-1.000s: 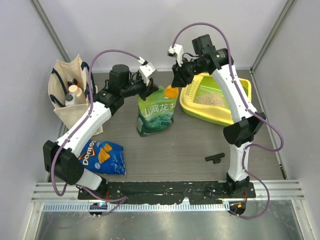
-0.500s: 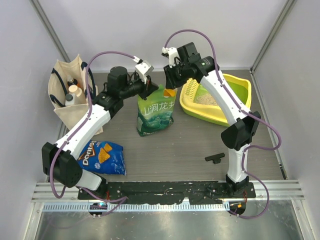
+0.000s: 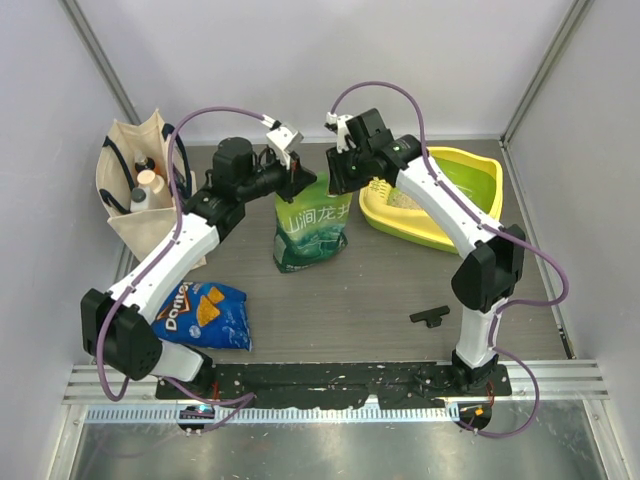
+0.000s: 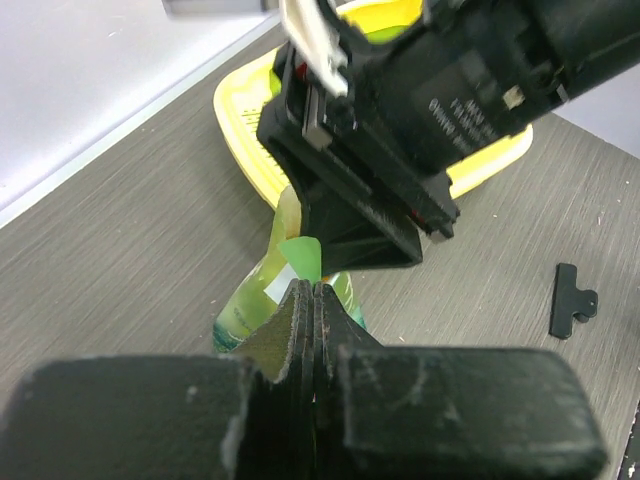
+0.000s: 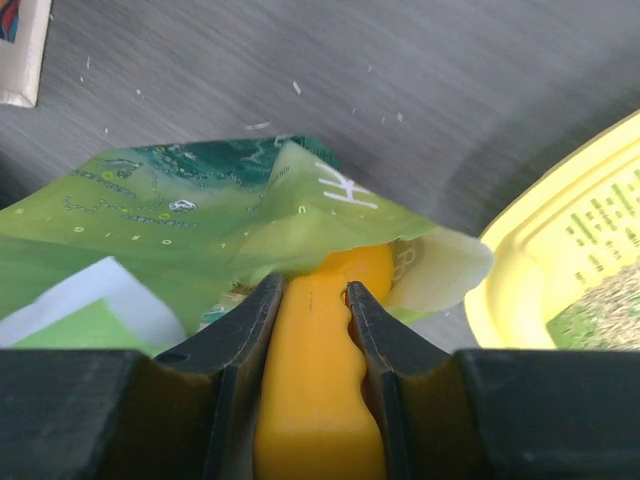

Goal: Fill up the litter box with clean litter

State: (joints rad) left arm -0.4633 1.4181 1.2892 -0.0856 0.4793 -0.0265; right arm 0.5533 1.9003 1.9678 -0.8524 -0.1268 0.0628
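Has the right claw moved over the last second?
Yes: the right claw moved down and tilted at the green pouch's open top.

The dark grey wood-grain table top (image 3: 380, 290) carries a yellow-rimmed, lime-green plastic litter box (image 3: 440, 238) at the far right. A green printed pouch (image 3: 312, 235) stands just left of it. A blue Doritos bag (image 3: 205, 315) lies flat at the near left, a small black clip (image 3: 430, 317) at the near right, and a cream canvas tote bag (image 3: 125, 190) stands at the far left.
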